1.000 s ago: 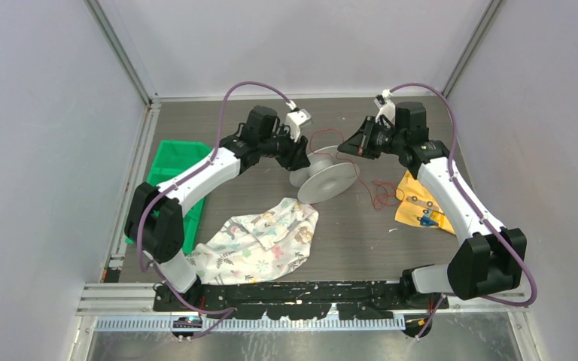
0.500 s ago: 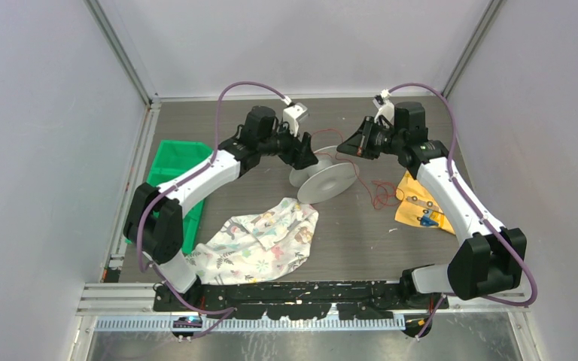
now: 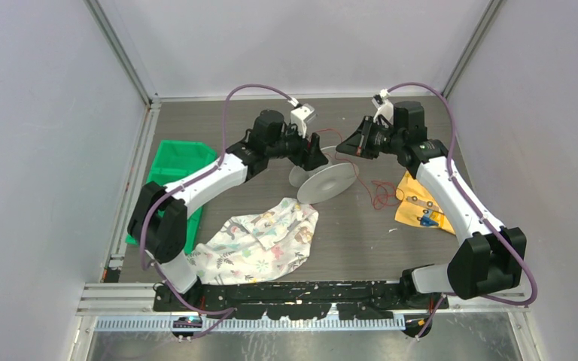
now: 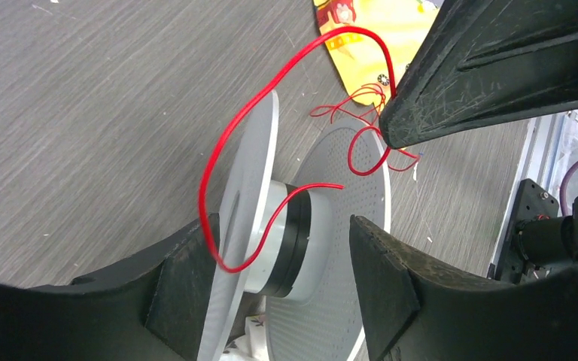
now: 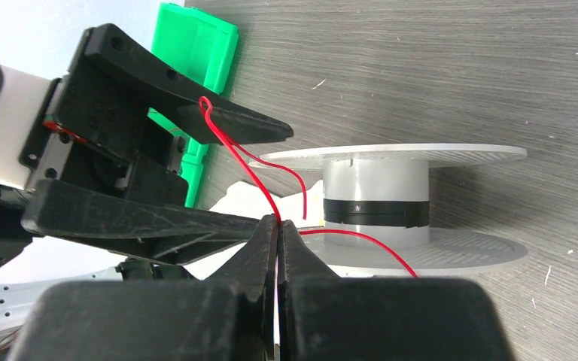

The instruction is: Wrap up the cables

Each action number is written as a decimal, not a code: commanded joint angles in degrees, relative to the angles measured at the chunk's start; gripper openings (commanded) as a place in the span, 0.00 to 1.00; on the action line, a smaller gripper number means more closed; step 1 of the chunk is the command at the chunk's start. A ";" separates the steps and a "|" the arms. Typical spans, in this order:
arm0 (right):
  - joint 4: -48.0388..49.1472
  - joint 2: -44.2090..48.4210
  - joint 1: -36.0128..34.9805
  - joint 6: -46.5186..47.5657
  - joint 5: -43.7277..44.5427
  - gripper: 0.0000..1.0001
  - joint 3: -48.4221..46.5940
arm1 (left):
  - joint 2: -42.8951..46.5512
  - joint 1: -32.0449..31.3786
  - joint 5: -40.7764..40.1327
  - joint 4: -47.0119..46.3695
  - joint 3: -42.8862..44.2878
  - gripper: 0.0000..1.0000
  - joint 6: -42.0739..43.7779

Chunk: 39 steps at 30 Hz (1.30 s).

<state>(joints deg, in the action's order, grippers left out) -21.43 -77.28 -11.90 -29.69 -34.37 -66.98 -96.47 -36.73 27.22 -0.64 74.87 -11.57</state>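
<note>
Mid-winding, wire point(image 5: 230, 147) is pinched in the closed right jaws, left jaws open; looping round the spool point(image 5: 376, 188) is called for.

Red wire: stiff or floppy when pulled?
Probably springy, not limp: the red wire holds open loops in the air. Likely light; the shut right gripper carries it at its tips. Thin, so may snag on the spool flange.
</note>
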 commanded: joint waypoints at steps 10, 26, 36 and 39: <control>0.37 -0.65 -0.54 0.08 0.00 0.01 -3.31 | -3.72 -1.07 -1.75 -5.17 3.44 0.58 -0.23; -0.45 -1.42 -0.60 0.34 0.05 0.01 -3.45 | -4.80 -0.97 -0.51 -6.01 4.15 0.52 -2.15; -1.33 -1.72 -0.64 0.68 0.44 0.01 -3.77 | -6.47 -0.97 0.10 -2.17 5.35 0.43 -0.61; -1.57 -1.91 -0.64 0.69 0.29 0.01 -3.98 | -6.15 -0.98 -0.24 -2.79 4.88 0.38 -0.13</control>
<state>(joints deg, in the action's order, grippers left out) -22.85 -78.89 -12.27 -29.67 -34.13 -68.27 -103.39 -37.71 26.59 -1.87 78.94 -13.02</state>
